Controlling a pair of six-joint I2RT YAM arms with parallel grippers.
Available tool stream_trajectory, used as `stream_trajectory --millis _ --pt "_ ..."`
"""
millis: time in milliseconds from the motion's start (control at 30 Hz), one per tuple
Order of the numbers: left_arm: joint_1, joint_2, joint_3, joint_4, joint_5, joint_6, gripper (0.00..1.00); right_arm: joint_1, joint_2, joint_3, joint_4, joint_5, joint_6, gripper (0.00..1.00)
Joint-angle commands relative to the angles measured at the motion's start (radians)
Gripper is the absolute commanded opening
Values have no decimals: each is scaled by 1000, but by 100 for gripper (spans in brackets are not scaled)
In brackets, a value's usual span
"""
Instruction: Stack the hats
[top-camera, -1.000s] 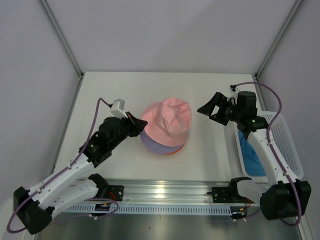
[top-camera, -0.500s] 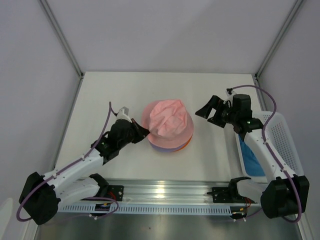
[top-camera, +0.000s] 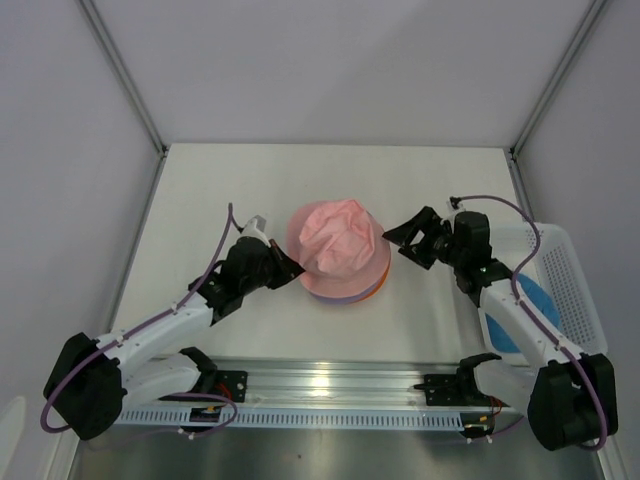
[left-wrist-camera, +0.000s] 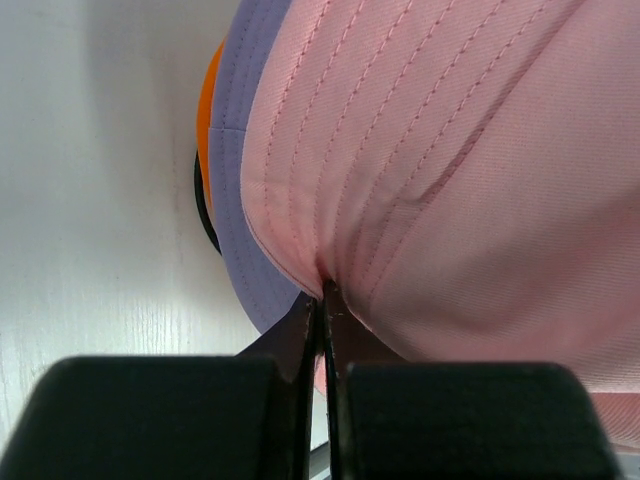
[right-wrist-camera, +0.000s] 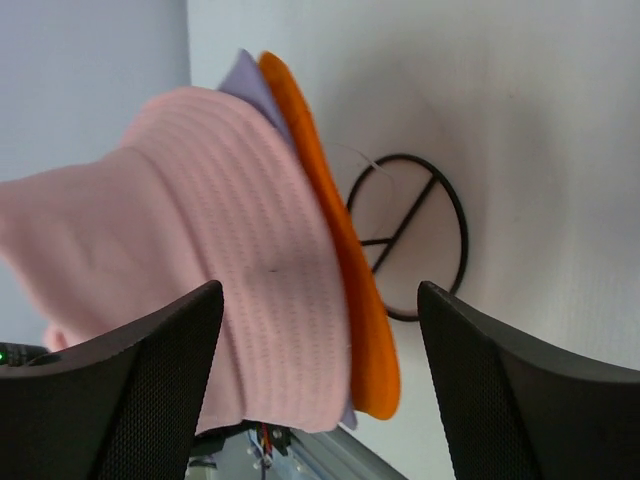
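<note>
The pink hat (top-camera: 338, 244) lies on top of the pale purple hat (top-camera: 335, 296) and the orange hat (top-camera: 374, 288) in the middle of the table. My left gripper (top-camera: 291, 267) is shut on the pink hat's left brim (left-wrist-camera: 322, 283). The purple (left-wrist-camera: 240, 190) and orange (left-wrist-camera: 206, 140) brims show beneath it. My right gripper (top-camera: 402, 238) is open and empty just right of the stack. Its view shows the pink hat (right-wrist-camera: 200, 260), the orange brim (right-wrist-camera: 345, 290) and a strip of purple (right-wrist-camera: 252, 82). The blue hat (top-camera: 528, 318) lies in the basket at right.
The white slotted basket (top-camera: 570, 270) stands at the right edge of the table. The black wire hat stand's round base (right-wrist-camera: 410, 235) rests on the table under the stack. Side walls close in the table on left, right and back.
My left gripper has lowered the pink hat's brim over the stack. My right gripper has moved left and down toward the stack.
</note>
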Motion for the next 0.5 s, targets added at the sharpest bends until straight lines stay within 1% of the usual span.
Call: stream_trajectory --millis 0,67,133,200,233,300,333,400,433,467 --pt "5 -2 0 -65 45 51 1 7 -80 41 67 87 30 80" --pt "5 -14 10 -71 57 56 1 2 -121 66 43 104 38 79" --pt "5 -25 23 -84 62 55 1 4 -166 69 -9 109 87 79" --pt "5 -37 41 -98 69 38 1 14 -205 37 -16 118 168 80" --pt "5 -43 46 -107 69 25 1 21 -257 15 -13 129 194 80" --pt "5 -57 61 -120 83 -14 1 45 -313 -52 -7 174 248 80" --pt "3 -66 67 -126 104 -45 1 59 -365 -78 15 185 298 80" --pt "2 -72 89 -134 120 -68 1 77 -406 -141 29 207 349 80" --pt "3 -74 92 -134 130 -79 1 85 -422 -156 71 212 395 80" --pt "3 -76 99 -134 141 -96 1 97 -446 -170 76 218 418 81"
